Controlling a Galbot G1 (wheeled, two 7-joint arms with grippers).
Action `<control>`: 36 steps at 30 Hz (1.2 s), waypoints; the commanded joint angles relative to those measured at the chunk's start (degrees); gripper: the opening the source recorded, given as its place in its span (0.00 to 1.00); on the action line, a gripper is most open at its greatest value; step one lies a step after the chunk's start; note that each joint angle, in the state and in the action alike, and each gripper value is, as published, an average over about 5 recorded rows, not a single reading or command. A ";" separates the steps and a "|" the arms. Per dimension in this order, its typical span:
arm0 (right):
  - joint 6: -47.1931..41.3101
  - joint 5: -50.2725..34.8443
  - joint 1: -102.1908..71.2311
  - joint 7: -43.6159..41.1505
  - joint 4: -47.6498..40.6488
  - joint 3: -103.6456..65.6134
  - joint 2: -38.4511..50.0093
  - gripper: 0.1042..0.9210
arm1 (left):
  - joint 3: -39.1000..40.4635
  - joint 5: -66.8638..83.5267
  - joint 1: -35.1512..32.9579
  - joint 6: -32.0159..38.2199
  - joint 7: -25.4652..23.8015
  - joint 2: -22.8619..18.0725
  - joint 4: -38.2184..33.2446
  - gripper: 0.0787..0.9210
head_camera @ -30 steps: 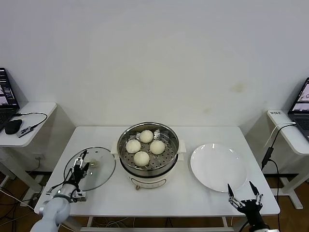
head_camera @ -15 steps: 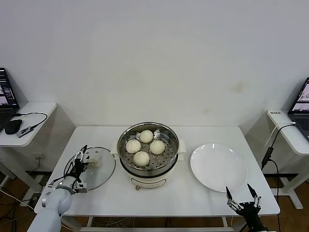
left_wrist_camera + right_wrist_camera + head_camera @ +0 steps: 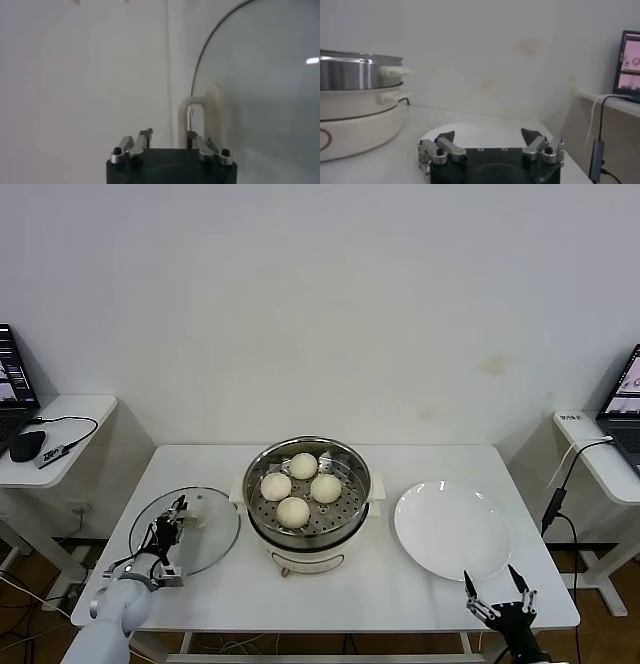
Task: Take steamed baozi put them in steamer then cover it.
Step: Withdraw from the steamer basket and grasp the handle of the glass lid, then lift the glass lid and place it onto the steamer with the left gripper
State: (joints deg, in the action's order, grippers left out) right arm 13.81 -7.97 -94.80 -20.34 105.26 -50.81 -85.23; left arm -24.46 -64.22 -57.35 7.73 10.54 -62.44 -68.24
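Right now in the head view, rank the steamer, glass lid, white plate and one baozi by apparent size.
1. Steamer, widest across with its base.
2. White plate and glass lid: they look close, so no firm order between them.
3. A baozi, by far the smallest; all four look alike.

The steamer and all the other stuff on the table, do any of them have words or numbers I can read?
Steamer: no readable words; a brownish mark on its white base in the right wrist view is cut off.
Glass lid, plate, buns: no writing.
Laptop screens at the sides: something is showing, but too small and blurred to read.
White tag on the right side table: dark marks, too small to read.
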 commanded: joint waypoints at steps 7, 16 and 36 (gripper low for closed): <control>0.00 -0.63 -0.34 -0.11 0.33 0.92 1.01 0.88 | -5.71 0.95 -7.42 -3.03 0.04 3.27 -13.25 0.08; -0.14 -0.57 0.35 0.04 0.33 1.95 1.80 0.88 | -13.97 6.75 -15.26 -10.81 -9.14 8.99 -32.55 0.07; -0.24 2.67 1.79 0.72 -0.77 2.77 1.07 0.88 | 9.53 10.49 -6.92 -27.57 -20.25 11.94 -51.75 0.07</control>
State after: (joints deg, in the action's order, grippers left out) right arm 13.74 -7.07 -93.00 -19.80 104.11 -48.13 -83.77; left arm -31.47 -54.66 -70.91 -9.90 -4.13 -51.24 -110.73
